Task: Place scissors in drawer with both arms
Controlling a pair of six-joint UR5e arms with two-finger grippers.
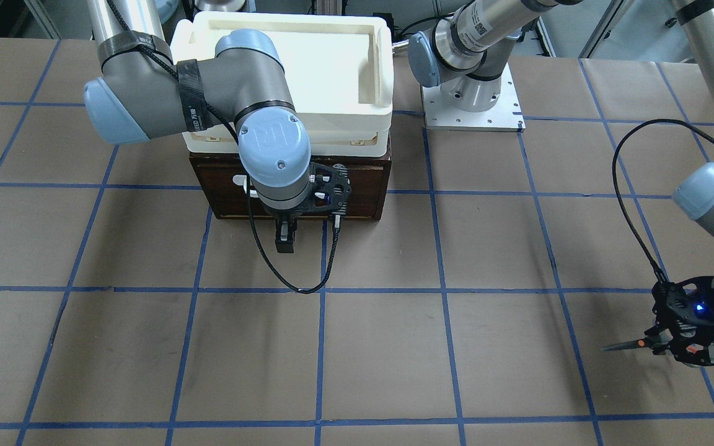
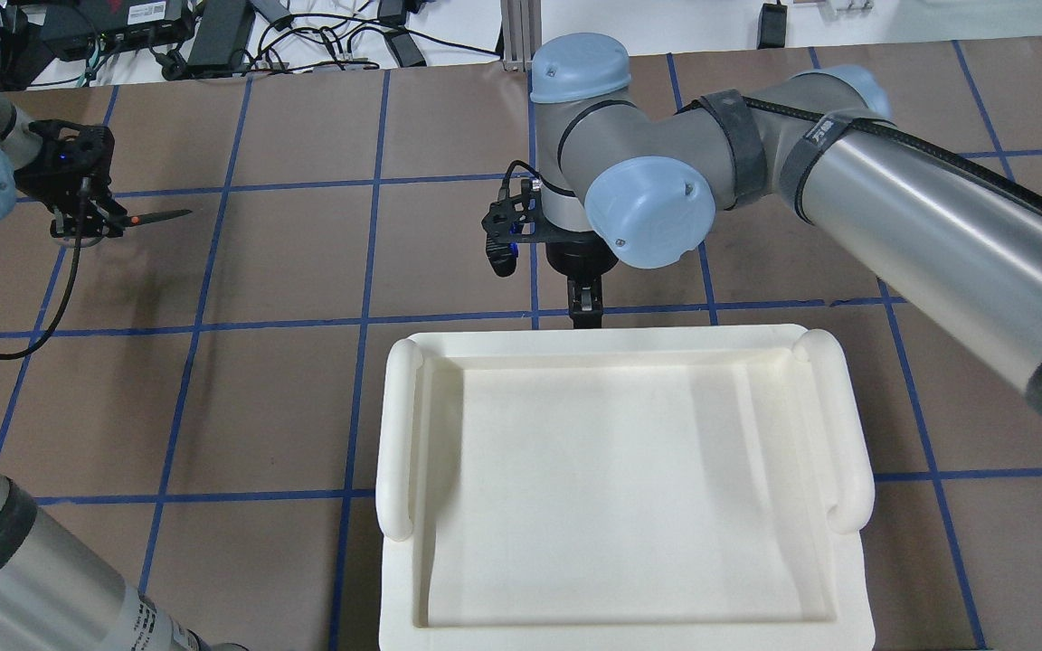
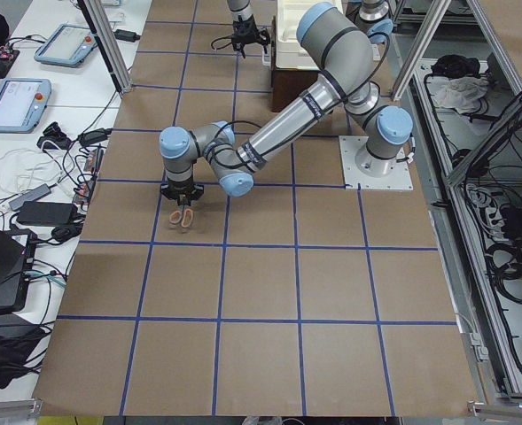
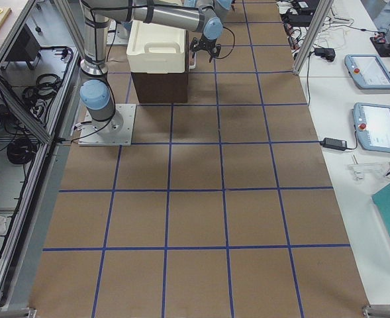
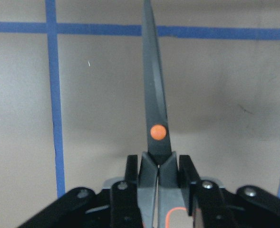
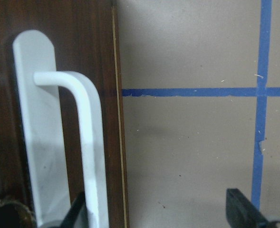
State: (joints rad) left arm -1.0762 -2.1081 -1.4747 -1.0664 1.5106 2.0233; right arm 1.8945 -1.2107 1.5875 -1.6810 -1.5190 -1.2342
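Observation:
My left gripper (image 1: 673, 344) is shut on the handles of the scissors (image 1: 626, 345) and holds them level, a little above the table. Their dark blades and orange pivot (image 5: 158, 132) point away from the gripper (image 5: 158, 178). The pair also shows in the overhead view (image 2: 155, 217). The dark brown drawer (image 1: 363, 189) looks closed under the cream tray. My right gripper (image 1: 284, 238) is open right in front of it. In the right wrist view the white bar handle (image 6: 90, 142) stands beside one finger (image 6: 79, 209), untouched as far as I can see.
A cream-white plastic tray (image 1: 382, 68) sits on top of the drawer unit and hides it in the overhead view (image 2: 399, 434). The left arm's base plate (image 1: 471, 108) stands beside the unit. Brown paper with blue tape lines (image 1: 444, 291) covers the table.

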